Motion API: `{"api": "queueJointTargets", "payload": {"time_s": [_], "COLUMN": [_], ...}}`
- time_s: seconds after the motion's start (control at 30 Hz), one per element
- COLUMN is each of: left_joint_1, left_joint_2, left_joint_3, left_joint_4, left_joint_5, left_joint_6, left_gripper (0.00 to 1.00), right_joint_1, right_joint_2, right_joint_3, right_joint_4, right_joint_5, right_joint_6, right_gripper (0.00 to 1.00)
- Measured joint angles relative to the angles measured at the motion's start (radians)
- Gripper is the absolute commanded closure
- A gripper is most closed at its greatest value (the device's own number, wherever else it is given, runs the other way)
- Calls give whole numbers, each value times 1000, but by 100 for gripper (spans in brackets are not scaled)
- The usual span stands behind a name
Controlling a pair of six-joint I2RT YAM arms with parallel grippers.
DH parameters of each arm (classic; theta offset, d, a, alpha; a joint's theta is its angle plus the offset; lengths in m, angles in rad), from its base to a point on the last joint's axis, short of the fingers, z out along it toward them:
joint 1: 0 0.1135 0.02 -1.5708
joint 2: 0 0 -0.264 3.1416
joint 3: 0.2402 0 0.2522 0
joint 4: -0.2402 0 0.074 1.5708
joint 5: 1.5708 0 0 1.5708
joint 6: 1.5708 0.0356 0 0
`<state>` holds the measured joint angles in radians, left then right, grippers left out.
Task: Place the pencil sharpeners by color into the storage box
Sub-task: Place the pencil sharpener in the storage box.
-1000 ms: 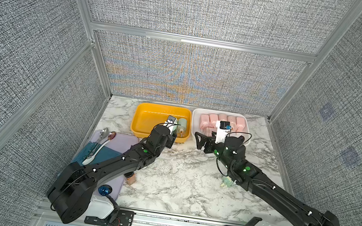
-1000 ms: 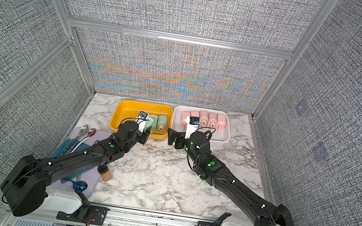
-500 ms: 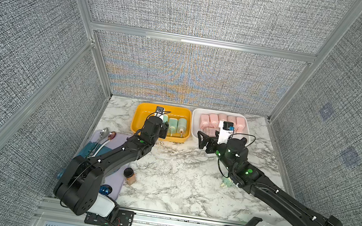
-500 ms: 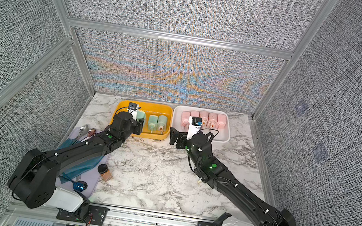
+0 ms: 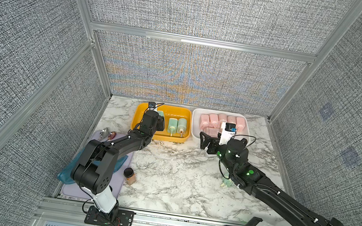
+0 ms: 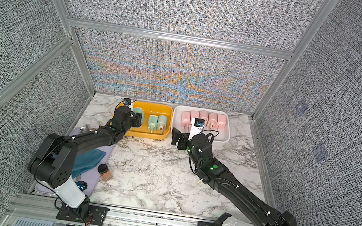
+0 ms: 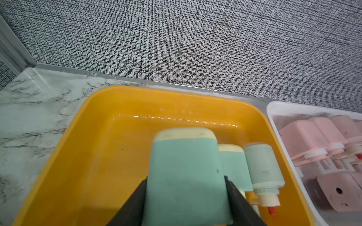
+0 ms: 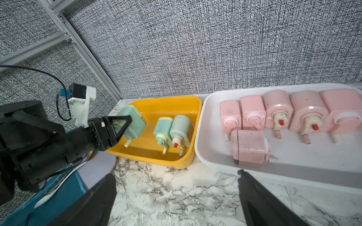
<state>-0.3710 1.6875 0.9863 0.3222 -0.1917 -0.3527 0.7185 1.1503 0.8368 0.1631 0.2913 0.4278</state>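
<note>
Before the white tray [image 8: 215, 166] the right gripper [image 8: 176, 174] is held wide open. Over the left half of the yellow tray [image 5: 159, 136] a green sharpener [image 8: 135, 121] is clamped by the left gripper [image 7: 185, 181]. It is tilted, long axis back to front, crank [image 8: 127, 145] pointing down toward the front rim.

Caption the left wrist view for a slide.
Left gripper holds a mint sharpener over the yellow tray.

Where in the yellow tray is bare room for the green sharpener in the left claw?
The yellow tray has bare floor between its outer wall and the two lying green sharpeners, which crowd the side next to the white tray. The left claw hovers over it.
</note>
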Motion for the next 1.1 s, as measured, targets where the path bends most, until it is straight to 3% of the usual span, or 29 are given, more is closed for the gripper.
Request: {"api": "queueJointTargets", "payload": {"time_s": [0.4,0.77,1.1], "left_joint_1": [32,33,33], "left_joint_2": [135,160,181], "left_joint_3": [44,48,47], "left_joint_4": [55,58,64], "left_joint_5": [30,40,61], "left_joint_6": [-121,-138,-138], "left_gripper": [100,100,86], "right_joint_1": [2,3,3], "right_joint_2": [1,11,23], "right_joint_3": [0,2,17], "right_joint_4": [-40,-49,-58], "right_joint_5": [22,26,30], "right_joint_6": [23,29,30], "right_gripper": [1,1,1]}}
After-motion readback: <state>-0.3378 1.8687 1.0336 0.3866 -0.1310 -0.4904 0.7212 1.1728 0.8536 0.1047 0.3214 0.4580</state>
